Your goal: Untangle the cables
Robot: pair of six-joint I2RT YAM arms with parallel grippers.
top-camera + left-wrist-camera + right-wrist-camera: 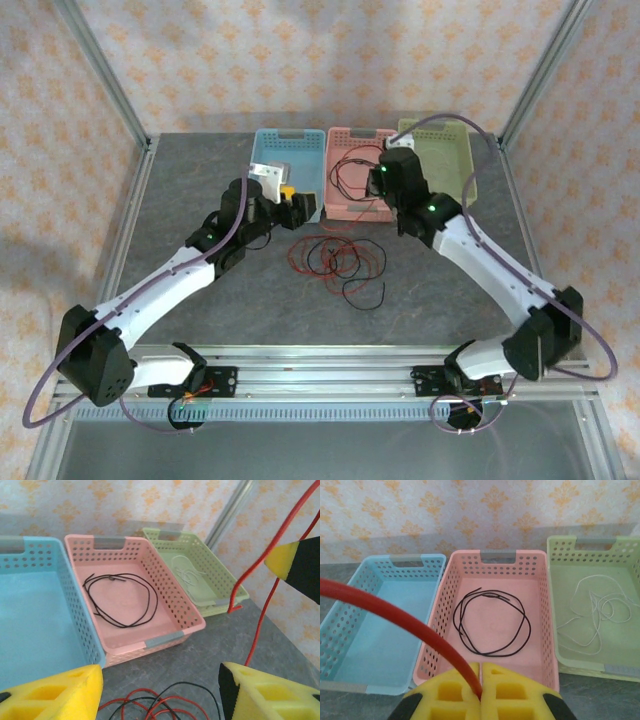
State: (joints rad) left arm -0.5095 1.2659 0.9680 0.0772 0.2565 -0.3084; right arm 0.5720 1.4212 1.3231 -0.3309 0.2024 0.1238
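Right gripper (480,674): my yellow pads (455,692) are pressed together on a red cable (395,615), which leaves the pinch and arcs up and away to the left, in front of the blue basket (415,560). In the top view the right gripper (384,180) hangs above the near end of the pink basket (350,132). Left gripper (161,680): jaws spread wide. In the top view the left gripper (290,200) stands over the near part of the blue basket. From the left wrist, the red cable (269,545) runs down from the upper right past a yellow-and-black finger. A second red strand drops to the top edge of my right-hand pad (265,695); I cannot tell whether it touches. Cables: a tangle (340,258) of red and black loops lies on the table on the near side of the baskets, between my two arms. One black cable (492,625) lies loosely coiled on the floor of the pink basket. One whitish cable (592,611) lies in loose loops in the green basket (595,542). The three baskets sit side by side at the far side of the table: blue left, pink middle, green right.
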